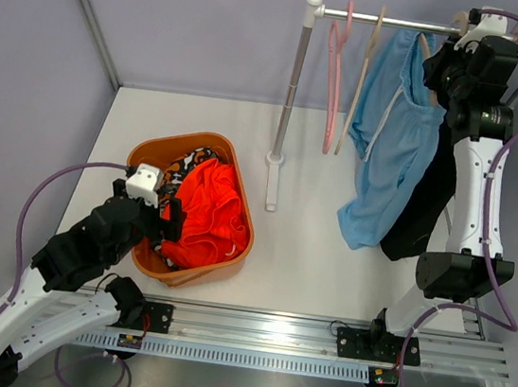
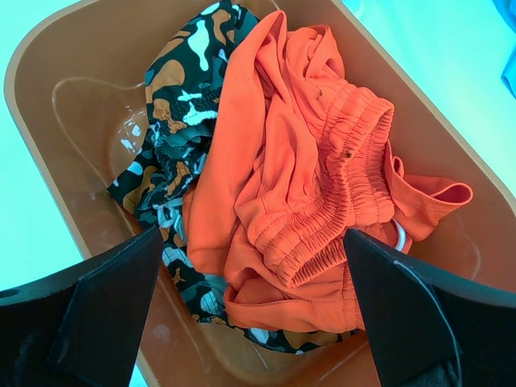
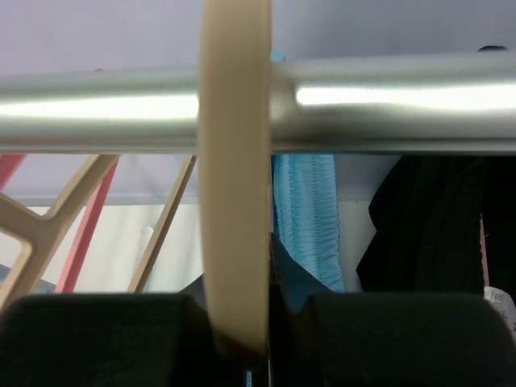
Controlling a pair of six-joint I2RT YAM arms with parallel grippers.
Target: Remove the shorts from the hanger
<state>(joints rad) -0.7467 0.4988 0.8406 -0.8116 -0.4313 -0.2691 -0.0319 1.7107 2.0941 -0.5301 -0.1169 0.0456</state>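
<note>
The camouflage shorts (image 1: 184, 167) and the bright orange shorts (image 1: 209, 214) lie in the orange basket (image 1: 240, 164). My left gripper (image 1: 166, 216) hangs open and empty just above them; in the left wrist view (image 2: 254, 310) the orange shorts (image 2: 306, 177) sit between its jaws and the camouflage shorts (image 2: 177, 105) lie to the left. The light blue shorts (image 1: 392, 139) and the black shorts (image 1: 427, 204) hang from the rail. My right gripper (image 1: 446, 58) is at the rail, shut (image 3: 254, 322) on a beige hanger hook (image 3: 234, 201) beside the blue shorts (image 3: 305, 218) and the black shorts (image 3: 435, 226).
A metal rack (image 1: 291, 93) stands at the back right; its rail (image 3: 387, 113) fills the right wrist view. An empty pink hanger (image 1: 335, 79) and an empty beige hanger (image 1: 359, 83) hang left of the blue shorts. Grey walls close in the table.
</note>
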